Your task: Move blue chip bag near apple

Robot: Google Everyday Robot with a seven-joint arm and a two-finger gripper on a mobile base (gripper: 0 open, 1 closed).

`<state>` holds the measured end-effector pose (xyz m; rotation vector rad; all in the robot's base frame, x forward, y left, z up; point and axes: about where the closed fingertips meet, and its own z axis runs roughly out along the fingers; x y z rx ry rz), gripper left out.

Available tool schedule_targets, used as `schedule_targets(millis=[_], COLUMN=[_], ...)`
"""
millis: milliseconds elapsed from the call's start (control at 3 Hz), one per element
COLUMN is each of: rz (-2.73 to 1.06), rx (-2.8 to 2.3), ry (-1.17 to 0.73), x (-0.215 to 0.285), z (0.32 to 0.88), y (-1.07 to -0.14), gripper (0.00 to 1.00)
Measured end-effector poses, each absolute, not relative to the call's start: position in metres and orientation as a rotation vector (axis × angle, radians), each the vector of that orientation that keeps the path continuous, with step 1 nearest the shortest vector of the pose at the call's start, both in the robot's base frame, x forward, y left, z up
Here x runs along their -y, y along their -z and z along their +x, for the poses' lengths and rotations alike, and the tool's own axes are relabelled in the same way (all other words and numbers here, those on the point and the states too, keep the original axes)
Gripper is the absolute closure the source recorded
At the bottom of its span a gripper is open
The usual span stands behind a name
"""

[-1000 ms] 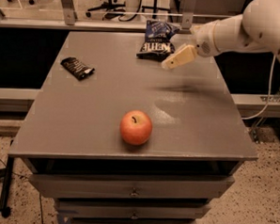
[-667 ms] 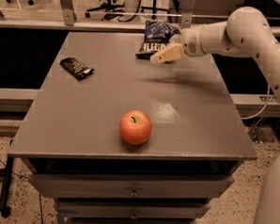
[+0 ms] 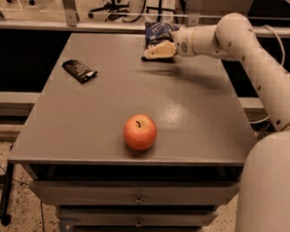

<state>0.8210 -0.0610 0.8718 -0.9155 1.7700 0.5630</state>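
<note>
The blue chip bag (image 3: 155,33) lies at the far edge of the grey table (image 3: 86,115), right of the middle; its lower part is hidden behind the gripper. The gripper (image 3: 158,50) reaches in from the right and sits right at the bag's near side, over its dark band. The red-orange apple (image 3: 140,132) stands near the table's front edge, well apart from the bag and the gripper.
A small flat black wrapper (image 3: 79,70) lies at the left of the table. The white arm (image 3: 246,50) stretches over the table's right side, and the robot's body (image 3: 270,193) stands at the front right. Drawers sit under the tabletop. Office chairs stand behind a rail.
The gripper has moved left and farther back, from right of the bag to directly against it. The apple and wrapper have not moved; the bag's top has shifted left.
</note>
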Motion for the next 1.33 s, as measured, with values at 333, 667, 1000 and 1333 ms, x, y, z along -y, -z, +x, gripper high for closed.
schedule_targets(millis=[333, 667, 1000, 1333], rz=[-0.887, -0.875, -0.868, -0.869], rx=[-1.756, -1.751, -1.736, -1.713], ry=[-0.516, -0.410, -0.308, -0.243], x=[0.063, 0.073, 0.081, 0.083], z=[0.827, 0.821, 0.815, 0.814], y=[-0.871, -0.865, -0.863, -0.867], gripper=[0.41, 0.63, 0.87, 1.00])
